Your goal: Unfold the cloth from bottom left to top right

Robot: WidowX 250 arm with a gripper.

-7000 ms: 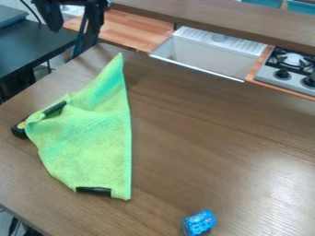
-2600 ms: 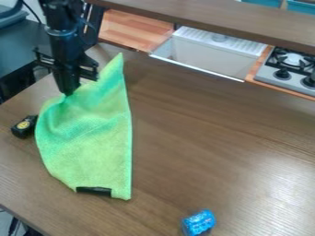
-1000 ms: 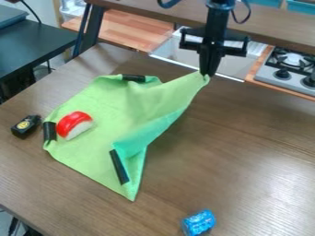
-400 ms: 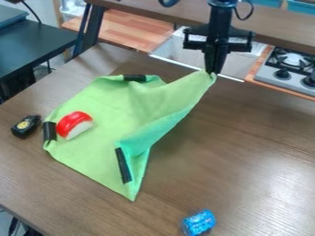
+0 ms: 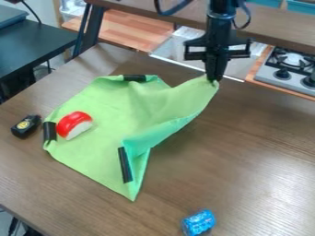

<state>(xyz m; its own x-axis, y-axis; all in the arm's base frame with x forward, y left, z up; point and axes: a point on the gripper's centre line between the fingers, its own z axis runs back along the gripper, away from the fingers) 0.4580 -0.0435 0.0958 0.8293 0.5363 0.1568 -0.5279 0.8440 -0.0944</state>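
Brown wood-grain table (image 5: 240, 170), sink (image 5: 203, 53) behind; jaws (image 5: 214, 80) clamped on the green cloth's (image 5: 111, 133) corner.

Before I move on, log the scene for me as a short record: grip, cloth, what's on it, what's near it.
grip: pincer closed on a corner of the green cloth
held corner: raised, toward the upper right of the view
cloth state: mostly spread, lower right side folded and rumpled
on cloth: red-and-white piece, near its left corner
dark strips: three, at the cloth's top, left and lower right
left of cloth: small black object with a yellow mark
lower right of cloth: blue cylinder, on the table
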